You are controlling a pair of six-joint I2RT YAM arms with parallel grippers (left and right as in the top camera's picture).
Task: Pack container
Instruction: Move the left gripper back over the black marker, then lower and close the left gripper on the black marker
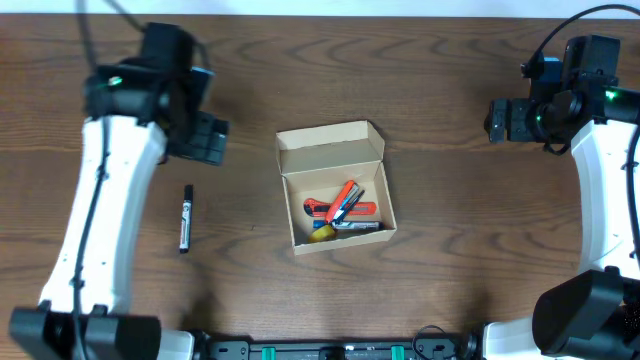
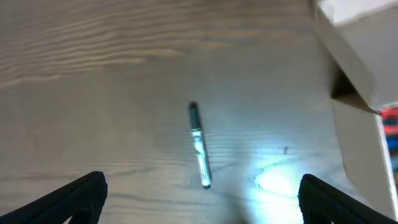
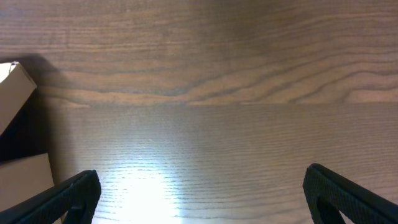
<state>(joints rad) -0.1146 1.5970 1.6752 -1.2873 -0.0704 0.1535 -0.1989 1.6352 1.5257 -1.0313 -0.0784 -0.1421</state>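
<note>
The container (image 1: 332, 152) is a small tan cardboard box standing in the middle of the table with its flap lid open at the back. Inside lie a red-orange utility knife (image 1: 343, 201) and other small tools in blue and yellow. A black-and-white marker pen (image 1: 185, 218) lies on the wood to the left of the box. My left gripper (image 1: 207, 142) hovers above and behind the pen, open and empty. In the left wrist view the pen (image 2: 199, 144) lies ahead of the wide-spread left gripper (image 2: 202, 199), with the container (image 2: 357, 124) at right. My right gripper (image 1: 500, 120) is open, far right of the box.
The right wrist view shows bare wood between the spread right gripper (image 3: 202, 196), with a corner of the container (image 3: 18, 174) at the left edge. Lamp glare brightens the table in both wrist views. The arms' bases stand at the front edge.
</note>
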